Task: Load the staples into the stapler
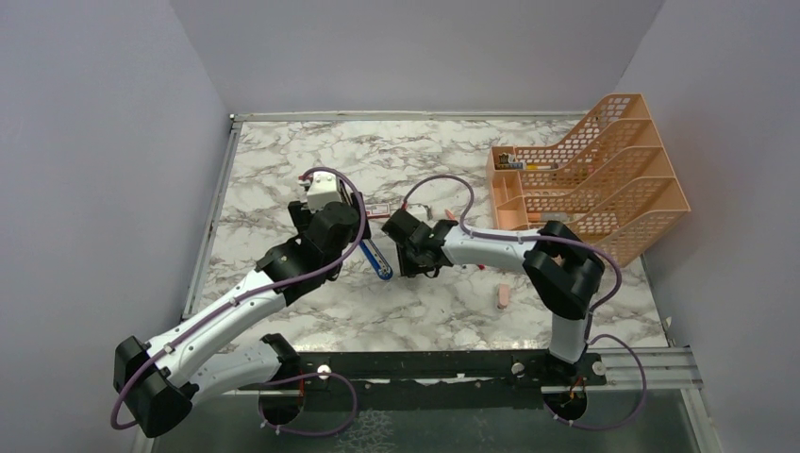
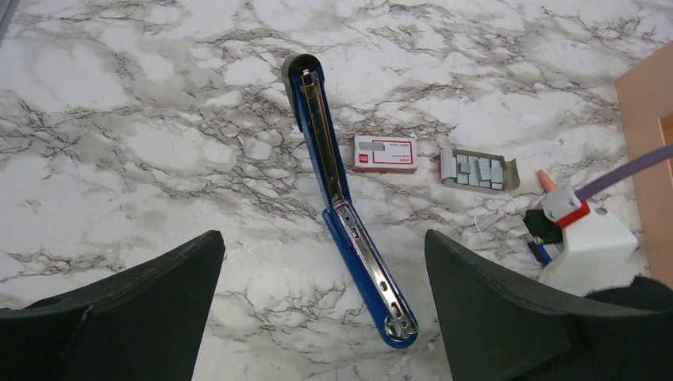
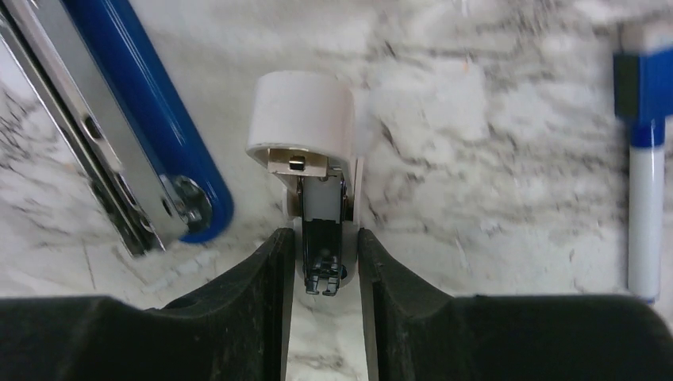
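Observation:
The blue stapler lies unfolded flat on the marble, silver channel up; its lower end also shows in the top view and the right wrist view. The red-and-white staple sleeve and the grey tray with staple strips lie just right of it. My left gripper is open wide and empty, hovering above the stapler's far half. My right gripper is shut on a small white oblong block with a black metal part, low over the table beside the stapler's end.
An orange file rack stands at the back right. A pink eraser lies front right. A blue-capped pen lies right of the right gripper. The grey walls close in on three sides.

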You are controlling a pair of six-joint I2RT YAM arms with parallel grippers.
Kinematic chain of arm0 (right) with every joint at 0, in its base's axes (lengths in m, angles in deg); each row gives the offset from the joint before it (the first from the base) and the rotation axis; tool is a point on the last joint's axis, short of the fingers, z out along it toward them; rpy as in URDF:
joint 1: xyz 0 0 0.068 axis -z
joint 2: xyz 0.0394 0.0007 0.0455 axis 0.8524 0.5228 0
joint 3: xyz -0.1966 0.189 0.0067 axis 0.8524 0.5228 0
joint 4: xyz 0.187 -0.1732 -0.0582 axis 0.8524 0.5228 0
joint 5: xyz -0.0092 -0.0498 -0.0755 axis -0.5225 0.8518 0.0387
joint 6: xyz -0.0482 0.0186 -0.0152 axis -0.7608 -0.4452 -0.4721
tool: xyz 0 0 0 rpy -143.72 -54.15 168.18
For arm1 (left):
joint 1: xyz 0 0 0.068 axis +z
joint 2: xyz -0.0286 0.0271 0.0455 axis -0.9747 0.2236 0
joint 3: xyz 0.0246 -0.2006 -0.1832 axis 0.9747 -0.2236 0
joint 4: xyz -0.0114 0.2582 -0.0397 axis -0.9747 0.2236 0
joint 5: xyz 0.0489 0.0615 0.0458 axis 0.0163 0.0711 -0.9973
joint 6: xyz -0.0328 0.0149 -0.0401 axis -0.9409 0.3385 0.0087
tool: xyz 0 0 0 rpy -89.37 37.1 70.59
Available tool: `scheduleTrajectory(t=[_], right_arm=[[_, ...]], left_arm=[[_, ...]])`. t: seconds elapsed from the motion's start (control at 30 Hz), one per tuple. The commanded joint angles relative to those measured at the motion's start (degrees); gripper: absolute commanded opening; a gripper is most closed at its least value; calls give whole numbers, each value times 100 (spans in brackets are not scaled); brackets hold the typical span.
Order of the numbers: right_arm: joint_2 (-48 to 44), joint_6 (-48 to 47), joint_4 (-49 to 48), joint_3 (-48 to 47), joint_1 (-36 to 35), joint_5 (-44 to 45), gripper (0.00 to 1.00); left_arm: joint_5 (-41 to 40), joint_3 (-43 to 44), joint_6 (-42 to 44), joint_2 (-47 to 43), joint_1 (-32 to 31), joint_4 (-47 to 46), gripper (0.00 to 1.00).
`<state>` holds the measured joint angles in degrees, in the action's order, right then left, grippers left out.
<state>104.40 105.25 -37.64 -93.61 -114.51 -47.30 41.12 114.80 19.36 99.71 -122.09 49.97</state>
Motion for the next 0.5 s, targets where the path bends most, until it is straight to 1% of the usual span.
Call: scheduleTrajectory(t=[0.0, 0.13, 0.3, 0.47], right_arm=[[445, -661, -333, -560, 162, -375, 37], [774, -1001, -384, -896, 355, -803, 37], [1112, -1375, -275, -1360, 375, -1120, 38], [1145, -1349, -156, -1438, 374, -1002, 44]], left_arm=[[116, 185, 65, -126, 102, 168, 97], [164, 220, 57, -184, 165, 190, 97], [229, 299, 56, -174, 233, 209, 97], [228, 390, 56, -183, 279, 243, 97]])
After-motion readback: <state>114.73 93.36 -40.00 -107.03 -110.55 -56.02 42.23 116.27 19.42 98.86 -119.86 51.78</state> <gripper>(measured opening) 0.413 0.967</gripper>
